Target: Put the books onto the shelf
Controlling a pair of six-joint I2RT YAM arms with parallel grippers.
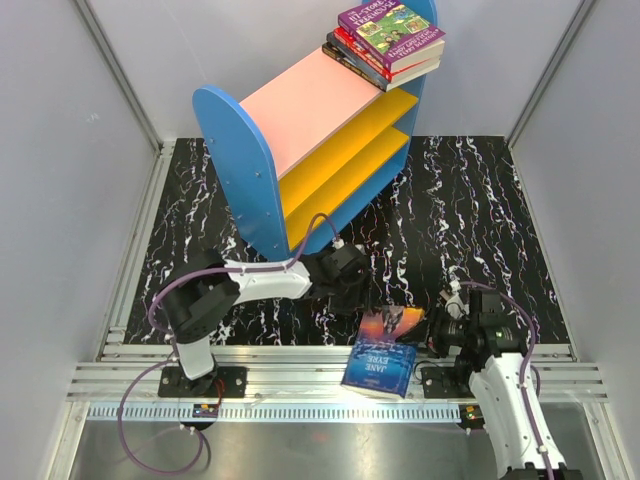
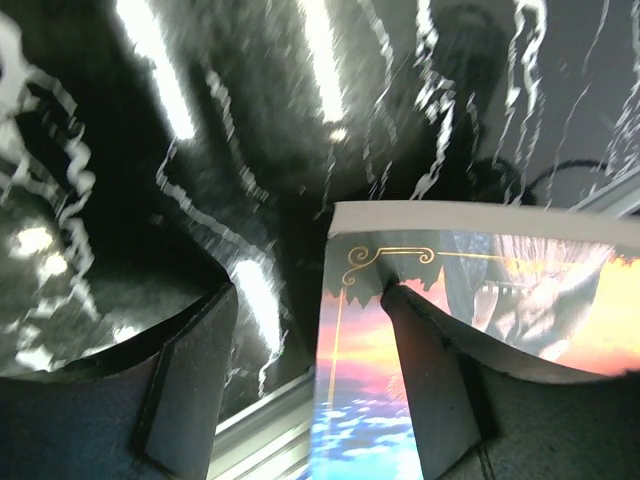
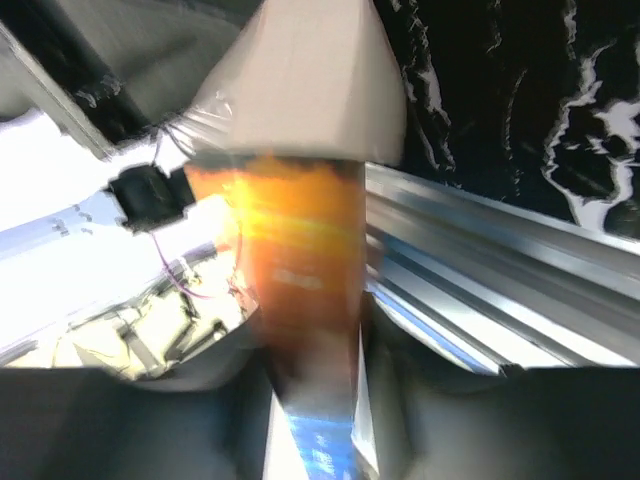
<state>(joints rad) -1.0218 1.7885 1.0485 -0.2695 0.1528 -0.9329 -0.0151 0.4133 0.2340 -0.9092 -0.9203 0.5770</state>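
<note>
Between my right gripper's fingers, one remaining book was clamped; my left gripper stood open astride its corner; far ahead, a stack already topped the shelf.

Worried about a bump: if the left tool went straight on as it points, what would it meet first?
Probably the book, whose corner sits inside the left tool; depth is unclear.

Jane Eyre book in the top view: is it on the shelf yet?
No, the Jane Eyre book is at the near edge of the table, apart from the shelf.
</note>
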